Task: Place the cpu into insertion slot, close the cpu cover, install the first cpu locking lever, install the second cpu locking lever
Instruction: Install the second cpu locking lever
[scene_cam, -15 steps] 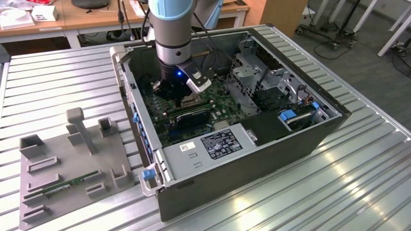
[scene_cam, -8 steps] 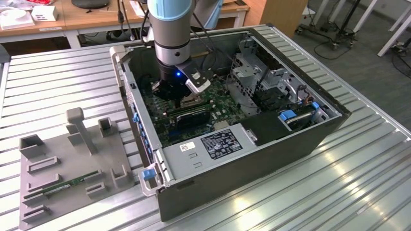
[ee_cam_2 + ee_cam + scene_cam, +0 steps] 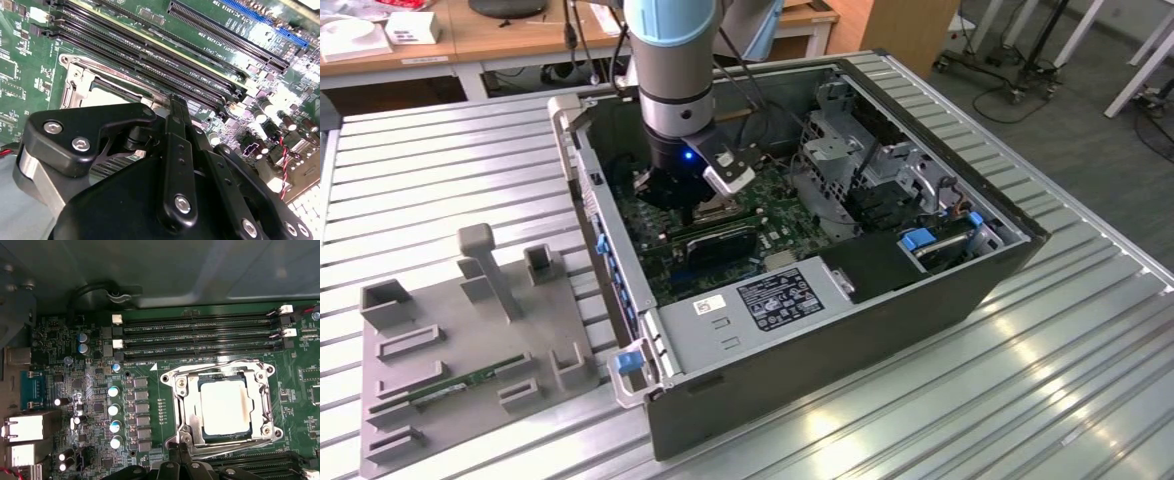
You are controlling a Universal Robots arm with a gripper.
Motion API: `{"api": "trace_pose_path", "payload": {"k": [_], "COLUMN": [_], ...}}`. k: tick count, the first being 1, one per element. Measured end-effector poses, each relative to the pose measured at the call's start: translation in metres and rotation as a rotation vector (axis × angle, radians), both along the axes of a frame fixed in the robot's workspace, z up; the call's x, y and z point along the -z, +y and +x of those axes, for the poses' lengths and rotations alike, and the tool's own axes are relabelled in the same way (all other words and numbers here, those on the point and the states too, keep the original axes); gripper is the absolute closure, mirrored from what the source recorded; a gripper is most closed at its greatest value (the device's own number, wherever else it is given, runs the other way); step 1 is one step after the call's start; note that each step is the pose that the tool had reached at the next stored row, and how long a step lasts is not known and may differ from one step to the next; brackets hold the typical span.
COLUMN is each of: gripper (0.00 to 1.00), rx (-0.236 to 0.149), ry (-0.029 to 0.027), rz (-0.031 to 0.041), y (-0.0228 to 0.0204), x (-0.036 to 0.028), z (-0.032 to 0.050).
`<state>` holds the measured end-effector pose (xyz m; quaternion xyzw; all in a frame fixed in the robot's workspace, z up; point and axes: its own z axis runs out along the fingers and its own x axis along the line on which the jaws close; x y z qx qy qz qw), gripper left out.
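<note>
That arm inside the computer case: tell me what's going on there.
The arm's gripper is down inside the open computer case, right at the edge of the insertion slot on the motherboard. The cpu already sits in the slot, and the cpu cover lies closed around it. The gripper's fingers are pinched together at the slot's edge.

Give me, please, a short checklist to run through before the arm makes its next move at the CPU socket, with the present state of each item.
1. The cpu lies in the insertion slot: ok, its pale face sits square inside the rim.
2. The cpu cover is down over the chip: ok, the frame lies flat around it.
3. Locking levers latched: cannot tell.
4. The gripper is at the socket's edge: ok.
5. Memory slots are apart from the gripper: ok.
6. Gripper contact with a lever: cannot tell.
</note>
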<state>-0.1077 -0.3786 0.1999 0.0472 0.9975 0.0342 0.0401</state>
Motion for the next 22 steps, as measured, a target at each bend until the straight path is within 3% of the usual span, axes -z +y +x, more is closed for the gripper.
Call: {"api": "trace_pose_path", "payload": {"k": [10, 16, 22], "gripper": [0.89, 0.89, 0.89], "rx": [0.000, 0.000, 0.000], "ry": [0.0000, -0.0002, -0.0001], "rz": [0.0006, 0.0151, 0.0178], "y": [0.0005, 0.0014, 0.0014], "x": [0.0013, 0.0016, 0.0039], "z": [0.0000, -0.0002, -0.0025]}}
